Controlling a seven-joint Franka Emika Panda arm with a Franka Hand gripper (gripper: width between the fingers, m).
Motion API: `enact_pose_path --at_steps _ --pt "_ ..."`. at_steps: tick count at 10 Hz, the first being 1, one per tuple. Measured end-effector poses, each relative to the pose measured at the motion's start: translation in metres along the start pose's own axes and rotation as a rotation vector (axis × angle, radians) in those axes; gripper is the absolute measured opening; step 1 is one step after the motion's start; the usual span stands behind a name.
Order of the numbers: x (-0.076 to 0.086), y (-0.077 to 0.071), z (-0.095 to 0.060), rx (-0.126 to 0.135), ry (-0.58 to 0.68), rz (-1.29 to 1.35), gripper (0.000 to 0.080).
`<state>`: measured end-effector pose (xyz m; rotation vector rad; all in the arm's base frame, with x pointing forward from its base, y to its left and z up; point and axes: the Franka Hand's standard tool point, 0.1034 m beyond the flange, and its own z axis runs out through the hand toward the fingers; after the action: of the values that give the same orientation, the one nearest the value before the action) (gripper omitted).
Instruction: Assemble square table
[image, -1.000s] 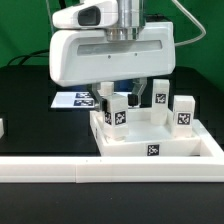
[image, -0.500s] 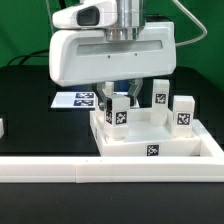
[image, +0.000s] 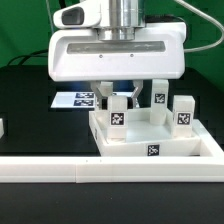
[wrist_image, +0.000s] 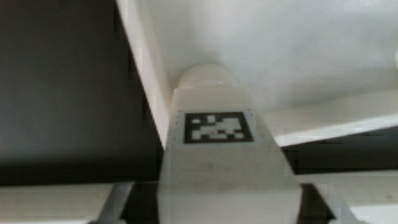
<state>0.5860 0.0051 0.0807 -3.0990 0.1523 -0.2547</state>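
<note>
Gripping a short white tagged block leg (image: 118, 113) upright between its fingers, the end effector (image: 118, 97) turns it in a corner socket of the large white plastic square slab (image: 150, 148), presumably for seating it there.

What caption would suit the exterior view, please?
Gripper astride a tagged leg standing on the square table.

The black table (image: 25, 110) carries the white square slab (image: 150, 148) near the exterior view's right, the marker board (image: 75, 100) behind it, and the long white rail (image: 60, 170) across the front.
</note>
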Motion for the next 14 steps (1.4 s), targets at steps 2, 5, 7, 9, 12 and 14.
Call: enact_pose_path --at_steps 2,5,7,9,12,14 --pt "-0.0005 0.0017 0.0001 -0.002 0.015 0.264 0.029" --pt "-0.0014 0.0038 0.0003 -0.006 0.023 0.603 0.0291" --pt "-0.0017 0.0052 0.0005 -0.004 0.023 0.775 0.0291" --pt "-0.0019 0.0061 0.0005 0.002 0.021 0.87 0.0291" --pt "-0.0022 0.0054 0.0006 0.006 0.019 0.832 0.056" --pt "-0.0022 0.005 0.0006 0.004 0.015 0.721 0.0621"
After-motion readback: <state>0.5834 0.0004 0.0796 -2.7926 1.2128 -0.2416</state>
